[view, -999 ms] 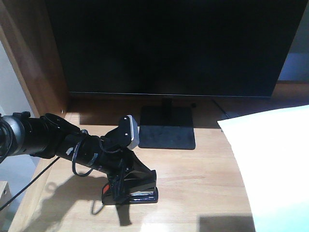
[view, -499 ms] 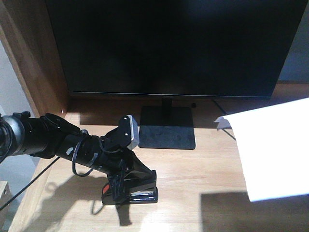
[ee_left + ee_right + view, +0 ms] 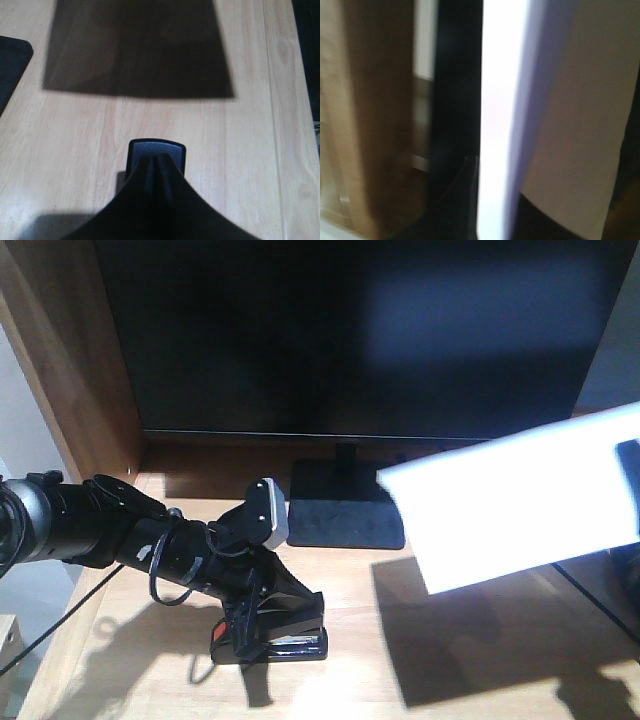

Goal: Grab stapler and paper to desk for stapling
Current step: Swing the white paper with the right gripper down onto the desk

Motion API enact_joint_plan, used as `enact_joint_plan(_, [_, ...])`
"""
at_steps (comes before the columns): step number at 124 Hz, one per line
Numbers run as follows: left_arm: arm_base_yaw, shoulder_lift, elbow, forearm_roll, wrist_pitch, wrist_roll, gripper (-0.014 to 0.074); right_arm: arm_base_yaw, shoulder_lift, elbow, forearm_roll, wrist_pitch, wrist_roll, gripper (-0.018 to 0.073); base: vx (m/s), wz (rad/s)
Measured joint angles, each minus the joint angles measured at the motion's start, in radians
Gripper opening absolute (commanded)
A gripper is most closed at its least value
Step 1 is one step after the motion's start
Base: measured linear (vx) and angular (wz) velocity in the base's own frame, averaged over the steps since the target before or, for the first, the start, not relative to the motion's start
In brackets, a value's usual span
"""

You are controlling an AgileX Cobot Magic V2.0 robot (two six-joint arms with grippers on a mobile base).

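Observation:
The black stapler, with an orange patch at its left end, rests on the light wood desk. My left gripper comes in from the left and is shut on it. In the left wrist view the two fingers lie close together over the stapler's end. The white paper hangs tilted in the air over the right half of the desk. My right gripper is shut on its right edge. Seen from the right wrist, the paper runs edge-on between the dark fingers.
A large black monitor stands at the back, its flat base just beyond the stapler. A darker wooden side panel walls the left. The paper's shadow falls on the desk ahead of the left gripper.
The paper has swung left and come down over the desk, now reaching past the monitor base and casting a large shadow. The left arm and stapler have not moved.

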Motion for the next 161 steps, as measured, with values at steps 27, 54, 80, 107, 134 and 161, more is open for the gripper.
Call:
enact_joint_plan(27, [0.0,0.0,0.0,0.0,0.0,0.0,-0.0006,0.0,0.196,-0.003,-0.119,0.001,-0.043,-0.0003,0.0,0.0])
enact_joint_plan(54, [0.0,0.0,0.0,0.0,0.0,0.0,-0.0006,0.0,0.363,-0.008,-0.321,0.001,-0.075,-0.0003,0.0,0.0])
enact_joint_plan(80, [0.0,0.0,0.0,0.0,0.0,0.0,-0.0006,0.0,0.487,-0.01,-0.536,0.001,-0.14,-0.0003,0.0,0.0])
enact_joint_plan(107, [0.0,0.0,0.0,0.0,0.0,0.0,-0.0006,0.0,0.588,-0.015,-0.7,0.001,-0.204,-0.0003,0.0,0.0])
enact_joint_plan(134, [0.0,0.0,0.0,0.0,-0.001,0.0,-0.0006,0.0,0.627,-0.018,-0.831,0.001,-0.259,-0.0003,0.0,0.0])
enact_joint_plan(161, [0.0,0.0,0.0,0.0,-0.001,0.0,-0.0006,0.0,0.627,-0.019,-0.92,0.0,-0.272,-0.0003,0.0,0.0])
